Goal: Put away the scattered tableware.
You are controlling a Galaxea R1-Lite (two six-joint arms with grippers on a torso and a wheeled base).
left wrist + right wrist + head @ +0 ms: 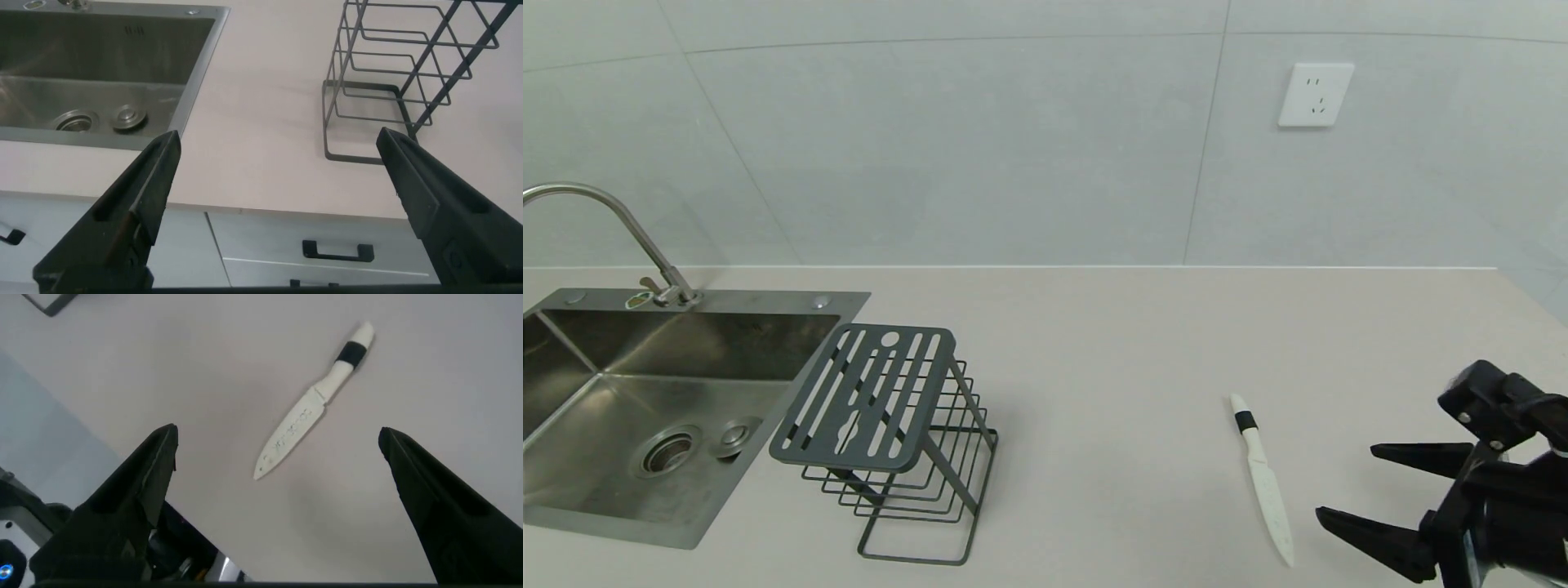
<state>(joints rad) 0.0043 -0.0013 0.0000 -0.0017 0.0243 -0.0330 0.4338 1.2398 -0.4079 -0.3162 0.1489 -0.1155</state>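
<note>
A white knife (1262, 478) with a black band on its handle lies flat on the pale counter, blade toward the front edge; the right wrist view shows the knife (314, 416) too. My right gripper (1346, 482) hovers open just right of the blade, a little above the counter, nothing between its fingers; in its own view the right gripper (278, 498) points at the knife. A dark wire knife rack (890, 441) with a slotted top stands left of centre. My left gripper (278, 204) is open in front of the counter's front edge, well short of the rack.
A steel sink (572, 498) with a curved tap (613, 216) takes up the left of the counter. A tiled wall with a white socket (1315, 94) closes the back. Cabinet drawers with a dark handle (337, 249) show below the counter edge.
</note>
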